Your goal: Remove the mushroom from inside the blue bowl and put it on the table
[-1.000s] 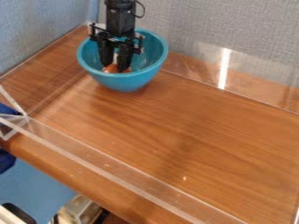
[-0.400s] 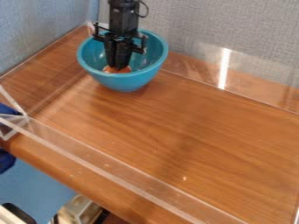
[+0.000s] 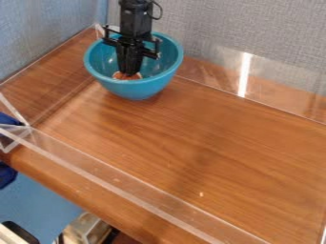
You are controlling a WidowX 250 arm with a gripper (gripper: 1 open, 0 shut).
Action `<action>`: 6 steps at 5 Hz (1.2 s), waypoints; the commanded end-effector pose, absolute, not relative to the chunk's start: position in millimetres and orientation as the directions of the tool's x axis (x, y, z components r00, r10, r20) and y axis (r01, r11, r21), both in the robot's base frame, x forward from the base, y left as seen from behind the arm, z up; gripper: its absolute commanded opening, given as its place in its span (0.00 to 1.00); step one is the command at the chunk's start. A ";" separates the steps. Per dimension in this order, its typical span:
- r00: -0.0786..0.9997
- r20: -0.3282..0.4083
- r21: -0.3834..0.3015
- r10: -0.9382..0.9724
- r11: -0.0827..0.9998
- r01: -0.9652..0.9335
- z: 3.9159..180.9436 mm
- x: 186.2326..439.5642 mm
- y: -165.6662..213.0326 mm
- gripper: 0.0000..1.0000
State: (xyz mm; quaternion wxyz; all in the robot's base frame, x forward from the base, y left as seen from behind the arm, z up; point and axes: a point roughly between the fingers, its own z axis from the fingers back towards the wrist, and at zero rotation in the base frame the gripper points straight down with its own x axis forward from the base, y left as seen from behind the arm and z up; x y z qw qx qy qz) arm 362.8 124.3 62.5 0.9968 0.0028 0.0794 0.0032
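The blue bowl [image 3: 137, 76] stands at the back left of the wood-grain table [image 3: 192, 143]. My black gripper [image 3: 128, 70] reaches straight down into the bowl. Its fingers are drawn together around the small orange-brown mushroom [image 3: 125, 73], which shows below and to both sides of them at the bowl's bottom. The gripper is shut on the mushroom, which still sits low inside the bowl.
Low clear acrylic walls [image 3: 268, 71] edge the table at the back, left and front. A grey fabric backdrop rises behind the bowl. Bare wood stretches from the bowl toward the front and right.
The fingers, spread wide inside the bowl a second ago, have closed in on the mushroom. The arm itself has hardly moved.
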 end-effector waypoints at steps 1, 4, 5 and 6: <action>0.996 -0.089 0.026 -0.008 1.000 0.011 86.3 372.2 123.0 0.00; 0.998 -0.069 0.028 -0.004 1.000 0.006 98.9 370.1 122.6 0.00; 0.998 -0.062 0.029 -0.002 1.000 0.004 103.2 369.4 122.5 0.00; 0.998 -0.056 0.030 -0.001 1.000 0.002 107.6 368.6 122.3 0.00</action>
